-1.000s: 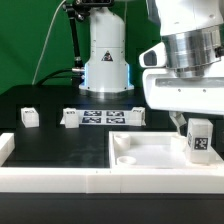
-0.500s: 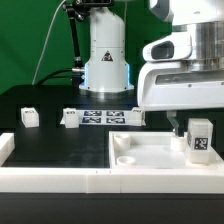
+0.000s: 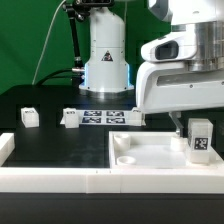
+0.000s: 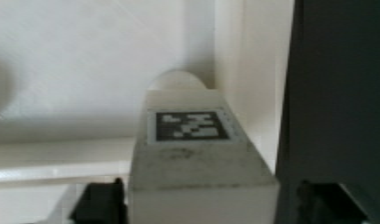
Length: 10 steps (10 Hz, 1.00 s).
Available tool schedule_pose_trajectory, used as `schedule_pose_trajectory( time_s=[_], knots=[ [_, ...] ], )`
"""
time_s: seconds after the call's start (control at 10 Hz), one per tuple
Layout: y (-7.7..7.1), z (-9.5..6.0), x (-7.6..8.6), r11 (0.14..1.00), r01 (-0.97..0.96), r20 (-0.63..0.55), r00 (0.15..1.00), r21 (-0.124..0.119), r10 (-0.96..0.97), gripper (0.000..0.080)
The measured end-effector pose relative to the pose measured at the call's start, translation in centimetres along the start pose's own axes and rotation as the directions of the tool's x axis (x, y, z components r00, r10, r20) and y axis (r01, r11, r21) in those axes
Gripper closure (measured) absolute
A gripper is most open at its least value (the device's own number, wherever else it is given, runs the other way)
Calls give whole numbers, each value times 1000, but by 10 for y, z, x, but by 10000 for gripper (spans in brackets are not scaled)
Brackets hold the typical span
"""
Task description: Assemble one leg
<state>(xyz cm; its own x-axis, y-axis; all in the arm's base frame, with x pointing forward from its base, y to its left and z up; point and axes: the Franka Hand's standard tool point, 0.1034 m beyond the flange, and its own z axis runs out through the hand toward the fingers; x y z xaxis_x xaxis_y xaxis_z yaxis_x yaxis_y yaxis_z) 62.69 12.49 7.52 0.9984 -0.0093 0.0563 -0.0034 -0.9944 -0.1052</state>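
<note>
One leg, a small white block with a black-and-white tag, stands upright in the right corner of the large white panel. My gripper hangs just above and behind it. In the wrist view the leg sits between my two dark fingers, with thin gaps on both sides. The gripper is open and holds nothing. Three more legs stand on the black table: one at the exterior view's left, one beside the marker board, and one near the arm.
The marker board lies flat in front of the robot base. A white L-shaped rail runs along the table's front edge and left corner. The panel has a round recess near its left corner.
My gripper has risen a little, mostly in the first half second. The leg has stayed standing in the panel's corner.
</note>
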Motion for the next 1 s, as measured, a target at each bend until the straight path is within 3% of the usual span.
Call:
schedule_pose_trajectory(
  time_s=[0.1,0.2,0.5,0.7,1.0],
  knots=[
    [3,0,0,1000,-1,0,1000,-4,1,384],
    [5,0,0,1000,-4,0,1000,-6,4,497],
    [6,0,0,999,-36,0,999,-5,36,502],
    [8,0,-1,959,-282,-8,959,-1,282,503],
    [9,3,-3,782,-623,-5,782,31,623,502]
  ],
)
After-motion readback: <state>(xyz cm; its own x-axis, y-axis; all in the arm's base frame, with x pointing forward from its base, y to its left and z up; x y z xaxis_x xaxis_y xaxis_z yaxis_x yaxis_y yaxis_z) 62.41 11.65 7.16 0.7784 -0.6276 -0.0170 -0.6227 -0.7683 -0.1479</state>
